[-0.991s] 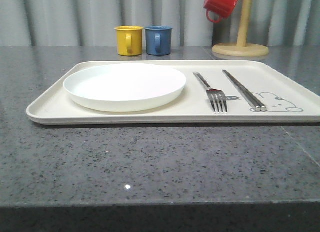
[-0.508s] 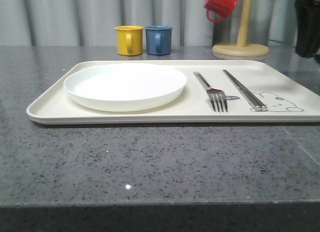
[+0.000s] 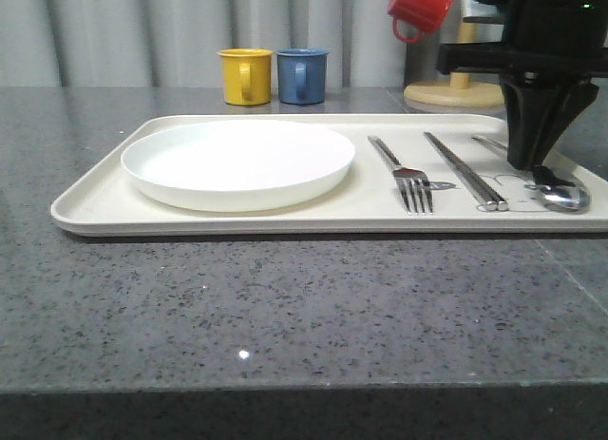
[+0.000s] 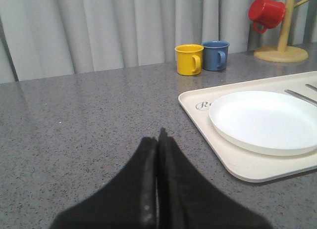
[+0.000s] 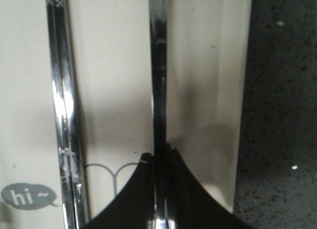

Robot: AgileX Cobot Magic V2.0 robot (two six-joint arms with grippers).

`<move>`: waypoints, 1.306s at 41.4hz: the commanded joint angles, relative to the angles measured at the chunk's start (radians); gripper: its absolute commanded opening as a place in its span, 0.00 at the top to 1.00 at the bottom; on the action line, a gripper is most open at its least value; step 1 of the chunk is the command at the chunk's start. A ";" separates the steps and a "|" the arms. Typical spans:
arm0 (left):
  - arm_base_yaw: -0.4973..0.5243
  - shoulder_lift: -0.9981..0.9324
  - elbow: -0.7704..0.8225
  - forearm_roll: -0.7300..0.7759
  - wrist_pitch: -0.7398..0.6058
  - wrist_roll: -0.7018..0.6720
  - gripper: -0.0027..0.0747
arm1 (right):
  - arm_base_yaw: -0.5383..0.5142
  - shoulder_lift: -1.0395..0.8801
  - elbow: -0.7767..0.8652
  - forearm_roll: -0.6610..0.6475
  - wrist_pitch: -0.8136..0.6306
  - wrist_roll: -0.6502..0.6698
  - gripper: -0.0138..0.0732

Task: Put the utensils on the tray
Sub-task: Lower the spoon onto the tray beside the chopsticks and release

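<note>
The cream tray (image 3: pixel 95 204) carries a white plate (image 3: pixel 237 162), a fork (image 3: pixel 404 171) and a pair of chopsticks (image 3: pixel 465 171). At the tray's right end my right gripper (image 3: pixel 532 164) is shut on the handle of a metal spoon (image 3: pixel 565 198), whose bowl is down at the tray surface over the rabbit drawing. In the right wrist view the right gripper (image 5: pixel 159 155) pinches the spoon handle (image 5: pixel 159 80), with the chopsticks (image 5: pixel 62 90) alongside on the tray (image 5: pixel 208 66). My left gripper (image 4: pixel 158 137) is shut and empty above the counter, left of the tray (image 4: pixel 237 164) and plate (image 4: pixel 262 120).
A yellow mug (image 3: pixel 245 76) and a blue mug (image 3: pixel 302 75) stand behind the tray. A red mug (image 3: pixel 420 8) hangs on a wooden mug tree (image 3: pixel 456 90) at the back right, close behind the right arm. Grey stone counter (image 3: pixel 285 316) spreads in front.
The right arm came into view from the upper right and dropped to the tray's right end with the spoon in its grip. Plate, fork and chopsticks have not moved.
</note>
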 commanded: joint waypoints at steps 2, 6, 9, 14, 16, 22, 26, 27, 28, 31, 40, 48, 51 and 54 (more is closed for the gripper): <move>0.002 0.009 -0.027 -0.009 -0.088 -0.011 0.99 | -0.001 -0.033 -0.026 -0.023 -0.013 0.009 0.89; 0.002 0.009 -0.027 -0.009 -0.088 -0.011 0.99 | -0.001 -0.031 -0.026 -0.023 -0.014 0.009 0.89; 0.002 0.009 -0.027 -0.009 -0.088 -0.011 0.99 | -0.001 -0.032 -0.026 -0.023 -0.014 0.009 0.88; 0.002 0.009 -0.027 -0.009 -0.088 -0.011 0.99 | -0.001 -0.036 -0.026 -0.023 -0.020 0.009 0.77; 0.002 0.009 -0.027 -0.009 -0.088 -0.011 0.99 | -0.001 -0.038 -0.027 -0.023 -0.023 0.009 0.69; 0.002 0.009 -0.027 -0.009 -0.088 -0.011 0.99 | -0.001 -0.061 -0.027 -0.024 -0.048 0.009 0.50; 0.002 0.009 -0.027 -0.009 -0.088 -0.011 0.99 | -0.001 -0.092 -0.027 -0.026 -0.065 0.009 0.48; 0.002 0.009 -0.027 -0.009 -0.088 -0.011 0.99 | -0.001 -0.103 -0.027 -0.028 -0.069 0.009 0.48; 0.002 0.009 -0.027 -0.009 -0.088 -0.011 0.99 | -0.001 -0.113 -0.027 -0.031 -0.071 0.009 0.48; 0.002 0.009 -0.027 -0.009 -0.088 -0.011 0.99 | -0.001 -0.144 -0.027 -0.044 -0.071 0.009 0.48; 0.002 0.009 -0.027 -0.009 -0.088 -0.011 0.99 | -0.001 -0.277 -0.027 -0.089 -0.039 -0.018 0.56; 0.002 0.009 -0.027 -0.009 -0.088 -0.011 0.99 | -0.001 -0.409 -0.027 -0.106 -0.041 -0.062 0.82; 0.002 0.009 -0.027 -0.009 -0.088 -0.011 0.99 | -0.001 -0.458 -0.027 -0.106 -0.038 -0.072 0.90; 0.002 0.009 -0.027 -0.009 -0.088 -0.011 0.99 | -0.001 -0.504 -0.024 -0.106 -0.039 -0.080 0.96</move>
